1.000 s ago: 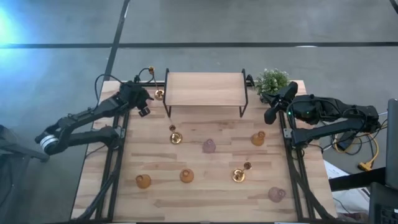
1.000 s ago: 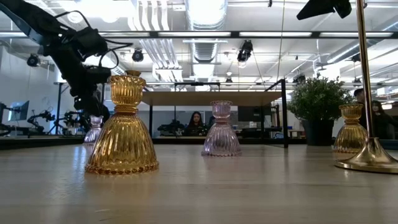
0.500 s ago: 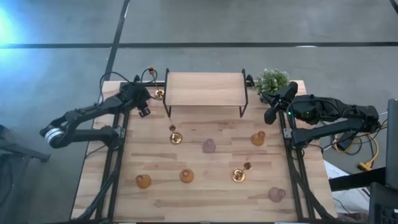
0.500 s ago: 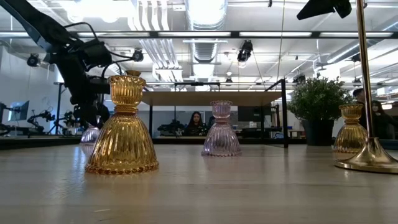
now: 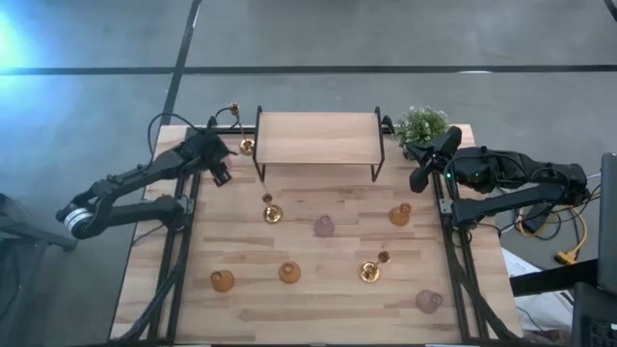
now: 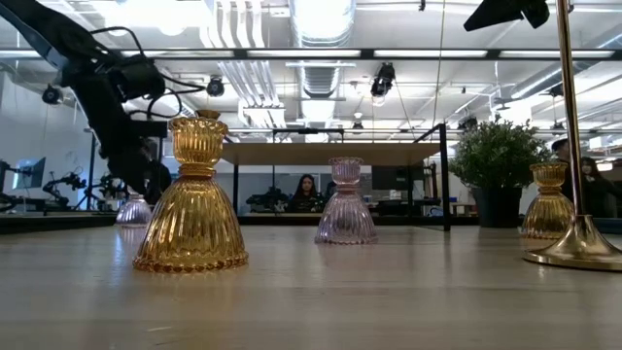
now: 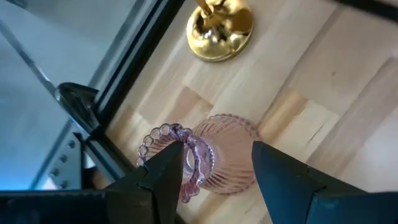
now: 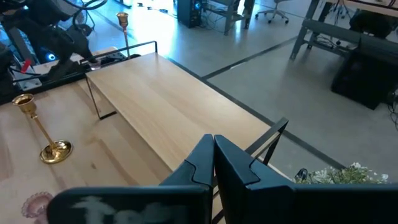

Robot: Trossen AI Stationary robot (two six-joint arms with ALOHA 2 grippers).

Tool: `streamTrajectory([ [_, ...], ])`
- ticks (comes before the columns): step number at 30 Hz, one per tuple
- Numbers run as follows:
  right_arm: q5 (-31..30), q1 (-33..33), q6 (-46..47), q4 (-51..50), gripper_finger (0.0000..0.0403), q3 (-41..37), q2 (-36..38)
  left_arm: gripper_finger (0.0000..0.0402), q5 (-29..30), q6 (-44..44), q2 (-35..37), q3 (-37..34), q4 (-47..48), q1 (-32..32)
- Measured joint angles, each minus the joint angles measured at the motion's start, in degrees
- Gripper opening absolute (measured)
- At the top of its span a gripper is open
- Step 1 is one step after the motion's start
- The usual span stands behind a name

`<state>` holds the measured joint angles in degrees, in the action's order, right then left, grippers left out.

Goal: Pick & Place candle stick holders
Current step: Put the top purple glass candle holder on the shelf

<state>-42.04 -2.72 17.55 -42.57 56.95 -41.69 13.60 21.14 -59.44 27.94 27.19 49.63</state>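
Two neighbours beside left gripper [image 7: 211,171]: gold candlestick [image 7: 219,25], shelf [image 5: 318,138].

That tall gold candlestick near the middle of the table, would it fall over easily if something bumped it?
Probably. The gold candlestick has a long thin stem over a small round base, so a push high on the stem would likely tip it. Once down, it might roll in an arc. Its shiny metal looks smooth, so fingers could slip on the stem.
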Motion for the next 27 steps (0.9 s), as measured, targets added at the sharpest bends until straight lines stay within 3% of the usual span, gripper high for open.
streamTrajectory([
  [17, -0.09, 0.00, -0.20, 0.02, 0.0008, 0.00, 0.00, 0.0190, -6.35, -9.26, 0.66, 0.07, 1.57, -0.35],
  [21, -0.09, 0.00, -0.23, 0.02, 0.0008, 0.00, 0.01, 0.0167, -6.34, -9.21, 0.63, 0.07, 1.54, -0.35],
  [27, -0.11, 0.01, -1.27, 0.02, 0.0008, 0.00, 0.00, 0.0101, -6.03, -9.22, 0.59, 0.07, 1.33, -0.35],
])
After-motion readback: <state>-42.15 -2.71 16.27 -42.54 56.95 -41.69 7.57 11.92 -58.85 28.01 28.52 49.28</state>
